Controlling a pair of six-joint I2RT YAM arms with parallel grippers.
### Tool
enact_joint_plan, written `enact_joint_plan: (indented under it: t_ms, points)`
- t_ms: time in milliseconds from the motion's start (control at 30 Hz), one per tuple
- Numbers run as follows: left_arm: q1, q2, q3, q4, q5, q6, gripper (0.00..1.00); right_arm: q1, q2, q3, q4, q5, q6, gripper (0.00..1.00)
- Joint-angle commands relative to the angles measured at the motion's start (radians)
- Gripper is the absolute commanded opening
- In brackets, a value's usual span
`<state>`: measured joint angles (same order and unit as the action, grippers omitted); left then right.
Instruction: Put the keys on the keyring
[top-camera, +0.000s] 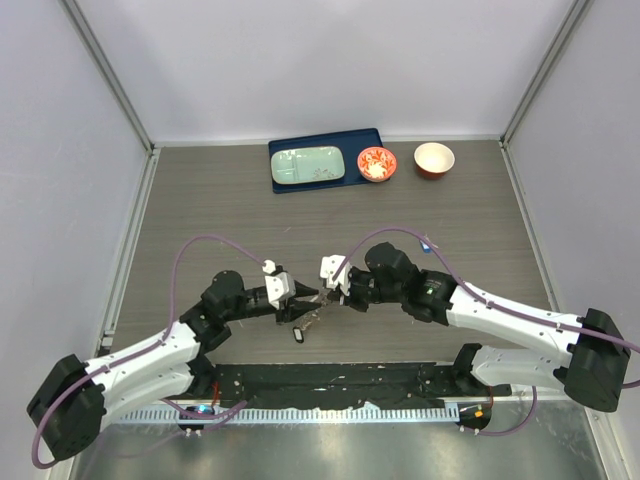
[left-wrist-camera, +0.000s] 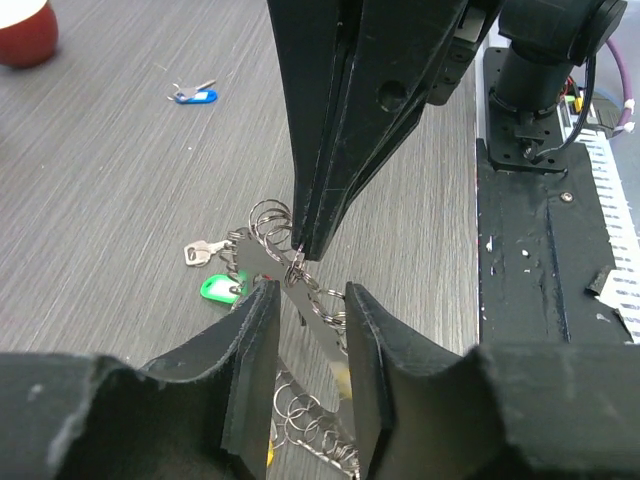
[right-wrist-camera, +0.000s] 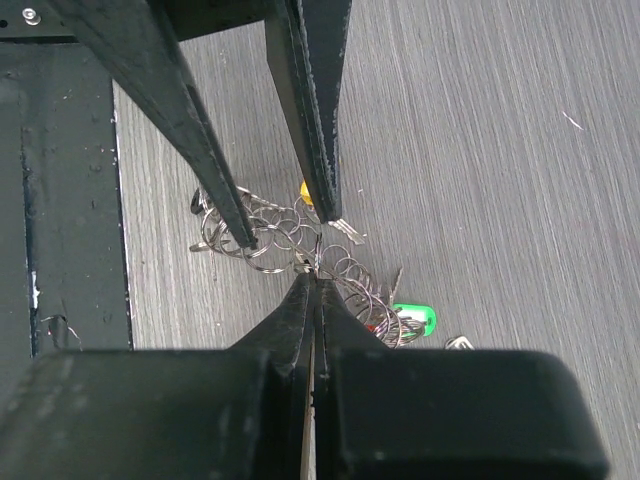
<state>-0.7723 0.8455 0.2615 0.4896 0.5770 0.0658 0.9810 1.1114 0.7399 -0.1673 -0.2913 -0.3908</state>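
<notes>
The grey surface (top-camera: 200, 200) carries everything. Just toward 6 o'clock of its centre, 2 hands meet: the right hand (right-wrist-camera: 315, 282) is pinched tight on the keyring (left-wrist-camera: 300, 300), and the left hand (left-wrist-camera: 310, 292) stands narrowly parted astride it. A green-headed key (left-wrist-camera: 218, 289) and a silver key (left-wrist-camera: 198, 254) sit just beside the keyring at 12 o'clock. A blue-headed key (left-wrist-camera: 192, 96) lies well apart at 2 o'clock.

Keyring (left-wrist-camera: 262, 263) mid-table between left gripper (top-camera: 310, 296) and right gripper (top-camera: 327, 291); tray (top-camera: 320, 137) behind, first bowl (top-camera: 377, 163) at its right end, second bowl (top-camera: 434, 159) further right.
</notes>
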Motion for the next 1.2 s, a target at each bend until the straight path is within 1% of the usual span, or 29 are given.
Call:
enact_joint_plan:
  t_ms: [0,167,433,733,933,1167]
  points:
    - [-0.002,0.018,0.048,0.061,0.027,0.029,0.33,0.008,-0.033,0.0,0.055,-0.031,-0.01,0.01]
    - [-0.002,0.027,0.053,0.063,0.017,0.031,0.3,0.01,-0.033,-0.002,0.054,-0.037,-0.01,0.01]
    - [-0.002,0.023,0.05,0.055,-0.017,0.026,0.3,0.013,-0.036,-0.002,0.052,-0.039,-0.011,0.01]
    - [-0.002,0.078,0.081,0.035,0.024,0.031,0.28,0.018,-0.035,0.001,0.049,-0.037,-0.011,0.01]
    - [-0.002,0.083,0.093,0.035,0.041,0.029,0.25,0.016,-0.033,0.001,0.049,-0.037,-0.011,0.01]
    - [-0.002,0.093,0.102,-0.02,0.044,0.037,0.24,0.016,-0.041,0.003,0.048,-0.034,-0.014,0.01]
